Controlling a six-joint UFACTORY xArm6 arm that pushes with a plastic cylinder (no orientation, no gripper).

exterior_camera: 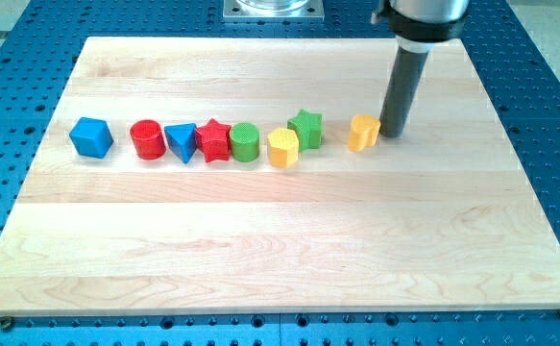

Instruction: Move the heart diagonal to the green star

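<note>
While the pale wooden board (pixel 280 240) lies flat on a blue metal table with rows of small holes (pixel 548 115), a bent line of little plastic blocks runs across its upper half. At the view's left sits a blue block with flat sides (pixel 91 136), a bit apart from the rest. Next comes a red round block (pixel 147 139), and a blue triangle block (pixel 180 142) sits tight against it. A red star block (pixel 212 141) comes after that, touching the triangle, with a green round block (pixel 244 142) right beside it. Then there is a yellow six-sided block (pixel 282 148), which sits a little lower in the view. The green star block (pixel 305 129) is just above it and to its right, and the two touch. A small gap follows, and then the yellow heart block (pixel 363 133) sits alone to the right of the green star. My tip (pixel 395 133) is at the bottom of a straight dark rod that has nothing to open or close. It stands on the board just to the right of the heart, so close that I cannot tell if they touch.
</note>
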